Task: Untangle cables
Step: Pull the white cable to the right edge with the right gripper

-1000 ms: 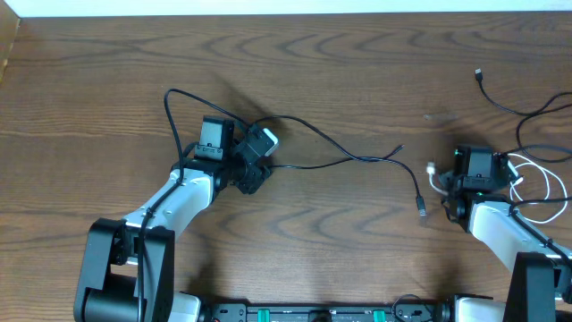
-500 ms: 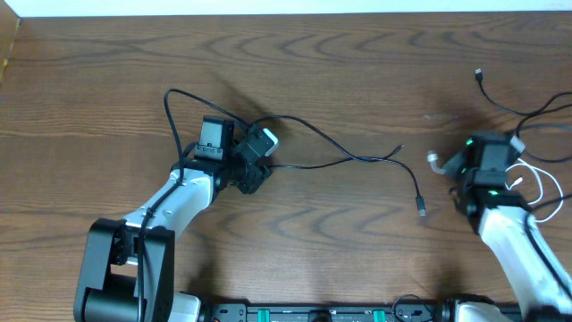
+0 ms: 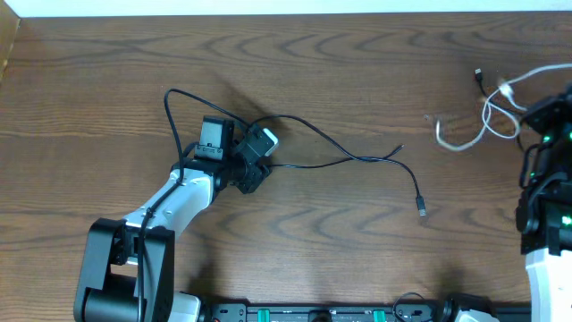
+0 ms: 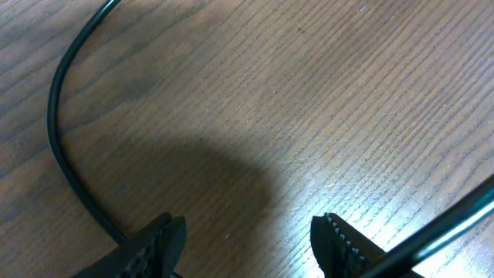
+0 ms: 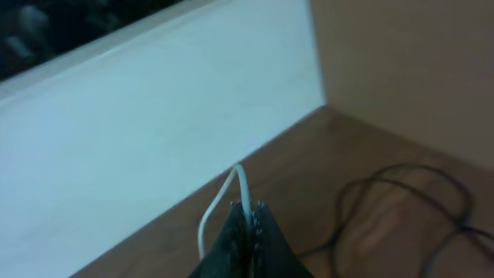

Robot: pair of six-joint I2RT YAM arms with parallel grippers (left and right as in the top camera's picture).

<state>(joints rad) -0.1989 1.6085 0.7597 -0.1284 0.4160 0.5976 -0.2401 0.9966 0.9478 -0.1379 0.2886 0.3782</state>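
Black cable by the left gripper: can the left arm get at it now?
Probably yes. The left gripper stands open over bare table, and the black cable curves up to one of its fingers with nothing lying over it. A small sideways shift should do.

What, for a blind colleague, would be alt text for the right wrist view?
The right gripper, shut, pinches a white cable. Beyond lies the wooden table with a black cable looping at right, and a pale wall behind.
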